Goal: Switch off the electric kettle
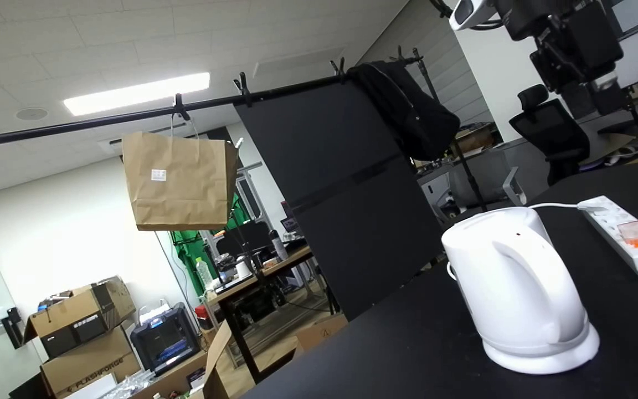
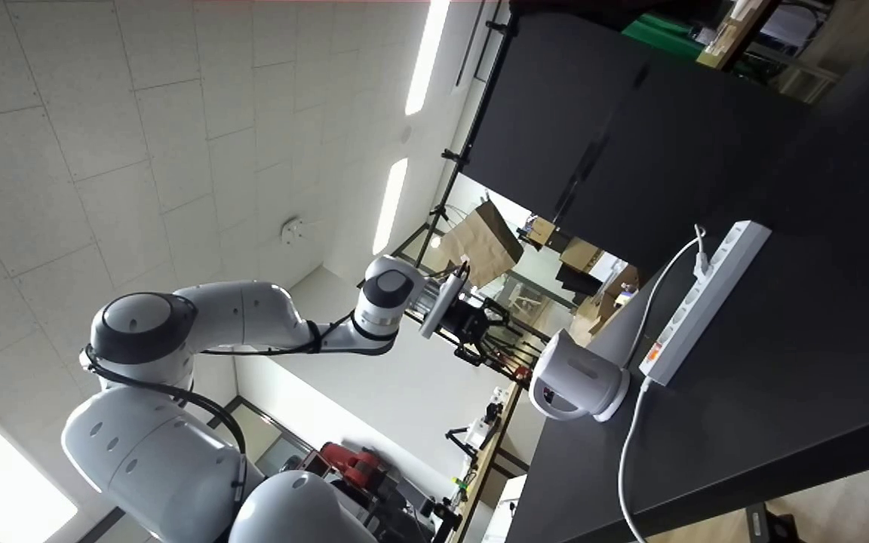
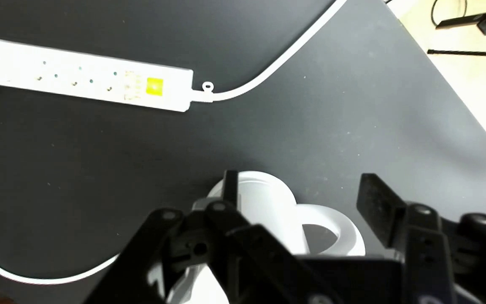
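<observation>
Black worktop (image 1: 385,343) below the wide-spread gripper (image 3: 300,181) bears an electric kettle (image 1: 496,293), probably slippery, best held by its handle (image 3: 348,231).

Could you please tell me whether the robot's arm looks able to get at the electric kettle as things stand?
Probably yes: the claw hangs open above the electric kettle, with nothing visible between them; the power strip lies off to one side.
</observation>
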Controlling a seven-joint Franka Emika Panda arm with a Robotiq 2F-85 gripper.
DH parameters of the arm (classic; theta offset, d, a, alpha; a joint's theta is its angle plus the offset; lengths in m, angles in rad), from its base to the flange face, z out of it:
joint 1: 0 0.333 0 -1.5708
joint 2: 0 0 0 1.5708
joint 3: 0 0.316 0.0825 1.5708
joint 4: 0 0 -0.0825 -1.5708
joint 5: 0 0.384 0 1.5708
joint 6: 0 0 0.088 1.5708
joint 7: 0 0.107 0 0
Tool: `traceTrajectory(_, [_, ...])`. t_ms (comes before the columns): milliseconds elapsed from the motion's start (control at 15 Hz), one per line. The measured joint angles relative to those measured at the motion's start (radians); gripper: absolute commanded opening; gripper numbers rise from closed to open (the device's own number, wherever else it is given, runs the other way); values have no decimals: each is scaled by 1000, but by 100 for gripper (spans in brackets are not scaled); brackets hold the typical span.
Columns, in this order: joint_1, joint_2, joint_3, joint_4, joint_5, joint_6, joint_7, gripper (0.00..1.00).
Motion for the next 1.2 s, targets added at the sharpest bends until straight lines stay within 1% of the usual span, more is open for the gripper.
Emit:
traceTrajectory(400, [51,80,69,23,0,51,-1,5])
traceTrajectory(467, [56,92,77,28,0,59,-3,1])
traceTrajectory(800, [64,137,113,41,0,108,-26,0])
traceTrajectory(1200, [64,178,136,53,0,134,-79,0])
